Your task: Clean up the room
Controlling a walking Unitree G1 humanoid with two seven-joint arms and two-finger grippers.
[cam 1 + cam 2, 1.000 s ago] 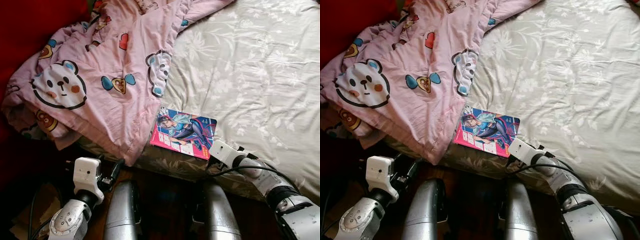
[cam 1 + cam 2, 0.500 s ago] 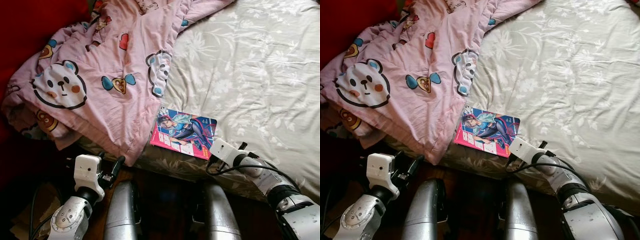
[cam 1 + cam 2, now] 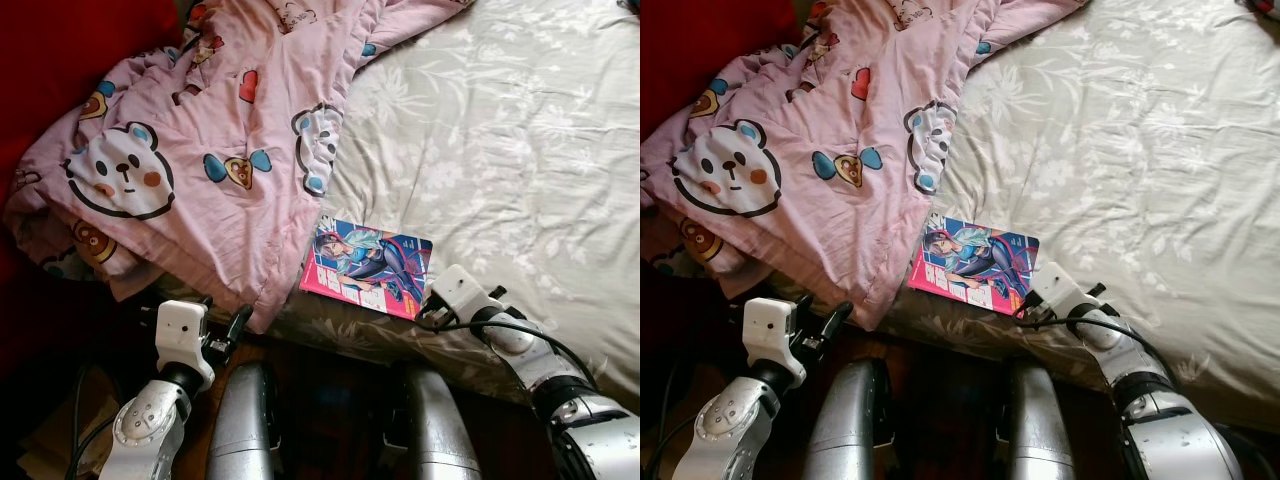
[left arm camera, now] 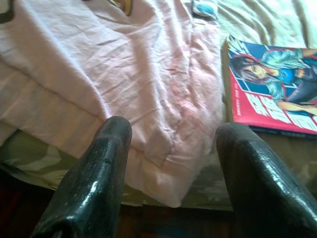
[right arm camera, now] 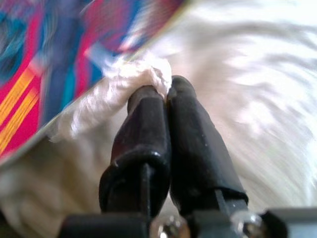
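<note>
Right gripper (image 5: 166, 94): fingers pressed together, pinching a crumpled white tissue beside the magazine (image 3: 368, 265). Magazine: flat near the bed's front edge; likely thin, light, floppy, glossy-slick; best gripped by an edge. Left gripper (image 4: 171, 144): spread apart, near the soft pink blanket (image 3: 200, 150).

Bed sheet (image 3: 520, 150): pale grey-green with a white floral pattern, rumpled, spread over the mattress up to its near edge.
Quilt (image 3: 230, 110): pink, printed with a bear face (image 3: 120, 172) and hearts, heaped on the left part of the bed, one corner hanging over the near edge.
Red surface (image 3: 60, 50): beside the quilt, far left.
Floor (image 3: 330, 400): dark, in shadow under the bed edge.
</note>
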